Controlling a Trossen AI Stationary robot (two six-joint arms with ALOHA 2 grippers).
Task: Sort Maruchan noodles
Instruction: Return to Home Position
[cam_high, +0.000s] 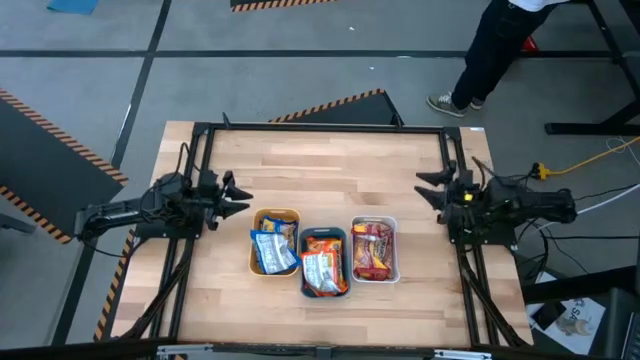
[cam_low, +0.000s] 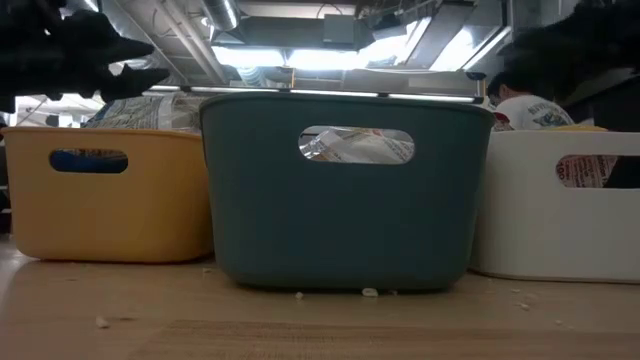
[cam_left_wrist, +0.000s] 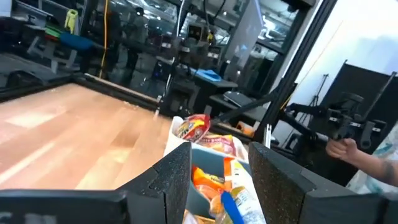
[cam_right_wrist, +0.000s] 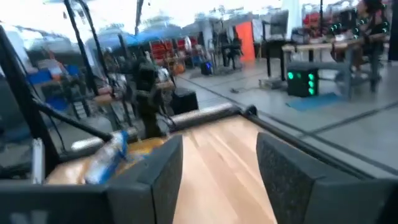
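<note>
The Maruchan noodles lie sorted in three trays side by side near the table's front middle. Blue-white packets (cam_high: 272, 250) fill the yellow-orange tray (cam_high: 258, 222). Orange packets (cam_high: 323, 270) sit in the teal tray (cam_high: 304, 250). Red-brown packets (cam_high: 372, 250) sit in the white tray (cam_high: 395, 245). My left gripper (cam_high: 238, 194) hovers open at the table's left side, pointing level toward the trays, nothing between its fingers (cam_left_wrist: 168, 180). My right gripper (cam_high: 430, 186) hovers open at the right side, also holding nothing (cam_right_wrist: 217, 174).
Bare wooden tabletop (cam_high: 330, 170) stretches behind the trays to the far edge. A black frame (cam_high: 320, 128) runs round the table. In the low view the trays (cam_low: 345, 190) stand in a row, with crumbs on the wood in front. A person (cam_high: 495, 50) stands beyond the far right corner.
</note>
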